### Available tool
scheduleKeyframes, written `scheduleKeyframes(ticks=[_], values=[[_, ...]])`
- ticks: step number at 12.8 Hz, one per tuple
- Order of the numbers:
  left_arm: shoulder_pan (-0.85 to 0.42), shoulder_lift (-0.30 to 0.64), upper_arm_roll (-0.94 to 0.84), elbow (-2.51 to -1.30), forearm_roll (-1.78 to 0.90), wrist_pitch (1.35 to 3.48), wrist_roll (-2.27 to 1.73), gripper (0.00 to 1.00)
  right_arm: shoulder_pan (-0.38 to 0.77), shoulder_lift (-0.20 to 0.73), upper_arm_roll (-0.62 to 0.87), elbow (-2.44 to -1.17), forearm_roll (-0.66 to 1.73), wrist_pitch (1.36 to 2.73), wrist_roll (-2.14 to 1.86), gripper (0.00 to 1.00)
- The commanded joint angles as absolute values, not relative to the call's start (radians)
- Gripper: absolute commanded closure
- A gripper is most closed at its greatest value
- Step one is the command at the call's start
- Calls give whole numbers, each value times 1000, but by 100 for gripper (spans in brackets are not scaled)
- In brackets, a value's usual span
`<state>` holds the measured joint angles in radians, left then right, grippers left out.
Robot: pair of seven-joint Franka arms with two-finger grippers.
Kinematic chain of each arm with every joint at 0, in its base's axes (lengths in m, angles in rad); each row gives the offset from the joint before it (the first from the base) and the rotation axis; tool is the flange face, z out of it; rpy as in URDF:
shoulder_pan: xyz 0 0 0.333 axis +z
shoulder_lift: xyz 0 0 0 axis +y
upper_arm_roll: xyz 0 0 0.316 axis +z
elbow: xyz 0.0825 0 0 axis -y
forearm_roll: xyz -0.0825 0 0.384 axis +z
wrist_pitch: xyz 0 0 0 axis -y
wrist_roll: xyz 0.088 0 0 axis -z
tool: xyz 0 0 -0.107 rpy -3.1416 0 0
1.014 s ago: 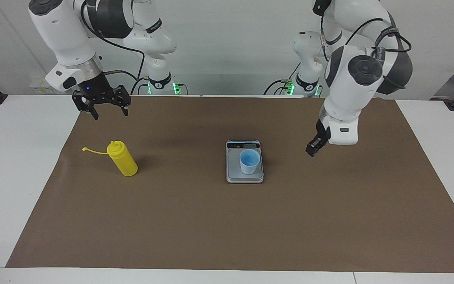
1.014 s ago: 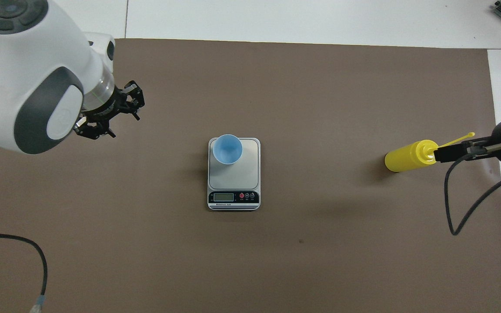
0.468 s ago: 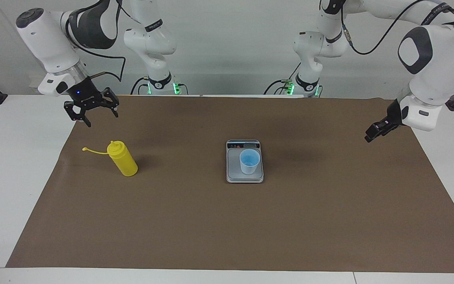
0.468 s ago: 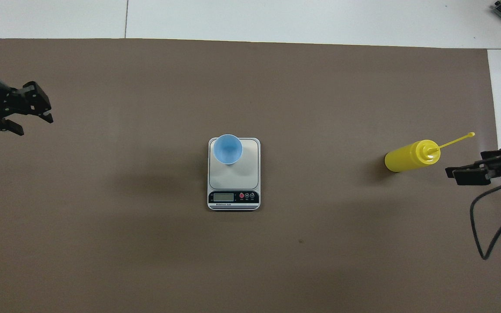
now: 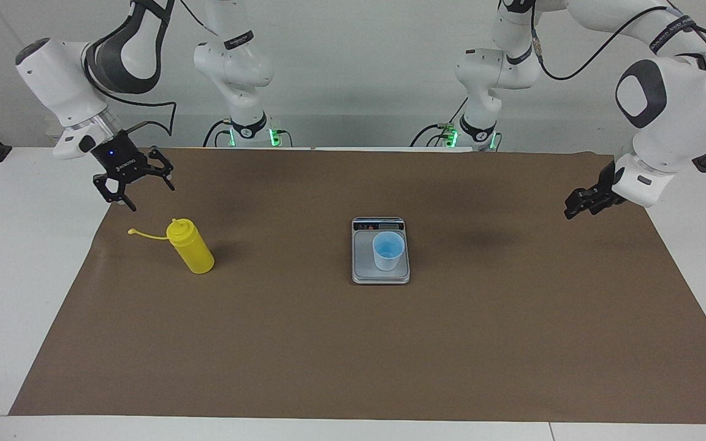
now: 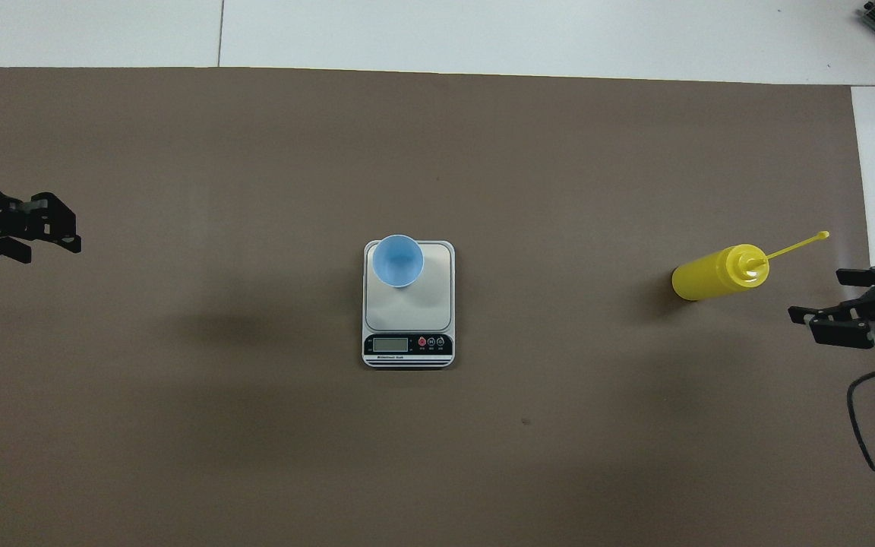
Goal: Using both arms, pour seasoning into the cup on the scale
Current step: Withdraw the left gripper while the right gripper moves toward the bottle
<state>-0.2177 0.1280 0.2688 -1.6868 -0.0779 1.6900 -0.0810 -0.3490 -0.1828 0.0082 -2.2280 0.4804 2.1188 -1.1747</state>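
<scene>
While apparently empty, cup (image 5: 388, 250) on scale (image 5: 362, 269).

In the overhead view, the left pincer (image 6: 65, 232) is cut off at the picture's edge; only its black fingers and part of the white wrist show. The right pincer (image 6: 836, 304) is likewise cut off there, its arm out of view. The figures on the scale (image 6: 408, 308) display are too small to read in either view. Contents of the cup (image 5: 388, 251) cannot be determined. In the facing view, the upper links of both arms run past the top edge.
</scene>
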Motion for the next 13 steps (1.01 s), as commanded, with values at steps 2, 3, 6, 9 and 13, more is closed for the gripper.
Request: scheduleKeyframes(ticks=[2, 3, 6, 9, 13], values=[[-230, 38, 270, -1841, -84, 1795, -72, 34, -416, -126, 12, -2256, 653, 2140, -1414, 0], [-232, 32, 265, -1847, -84, 1795, -72, 33, -429, -98, 12, -2256, 699, 2137, -1475, 0], [-233, 40, 229, -1798, -57, 1773, -77, 25, -459, -32, 12, -2256, 819, 2125, -1652, 0], [-235, 60, 209, -1657, -31, 1657, -80, 24, -474, 34, 12, -2256, 908, 2106, -1814, 0], [-236, 60, 175, -1580, 1, 1565, -90, 23, -472, 101, 14, -2252, 1011, 2066, -1974, 0]])
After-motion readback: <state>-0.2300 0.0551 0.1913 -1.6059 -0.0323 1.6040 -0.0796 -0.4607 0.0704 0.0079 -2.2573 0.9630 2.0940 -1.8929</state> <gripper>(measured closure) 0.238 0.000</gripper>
